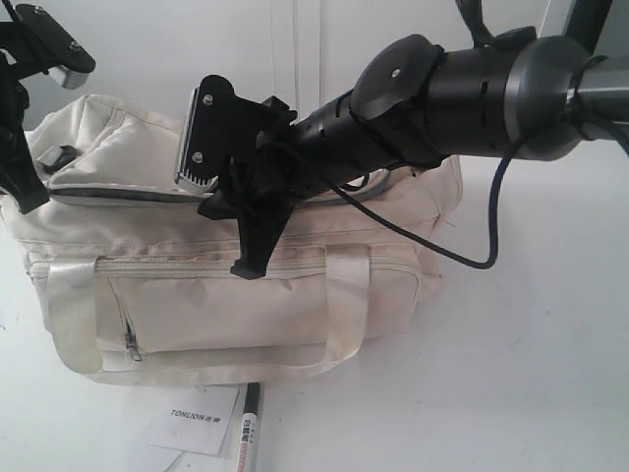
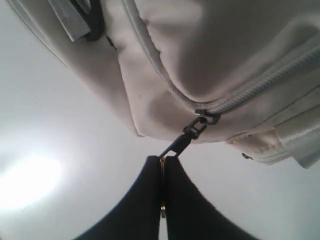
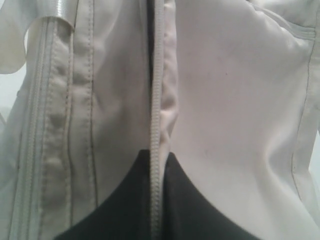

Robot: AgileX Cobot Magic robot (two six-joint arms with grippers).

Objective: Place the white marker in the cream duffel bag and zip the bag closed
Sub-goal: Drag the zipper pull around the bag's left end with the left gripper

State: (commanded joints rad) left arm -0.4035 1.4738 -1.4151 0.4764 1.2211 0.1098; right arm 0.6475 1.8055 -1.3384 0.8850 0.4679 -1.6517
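The cream duffel bag [image 1: 236, 285] sits on the white table with its top flap partly open along the front. The white marker [image 1: 248, 433] lies on the table in front of the bag, dark cap end toward it. At the bag's left end my left gripper [image 1: 29, 197] is shut on the dark zip pull [image 2: 182, 142], which hangs from the slider on the curved zip; the fingertips [image 2: 150, 165] meet tightly. My right gripper [image 1: 251, 267] reaches across the bag's top front and is shut on the flap's zip edge [image 3: 156, 100]; the zip teeth run between its fingers [image 3: 177, 172].
A white "TONLION" paper card [image 1: 197, 418] lies beside the marker near the front edge. A black cable [image 1: 472, 251] hangs from the right arm to the bag's right. White table [image 1: 531, 344] stretches to the right of the bag.
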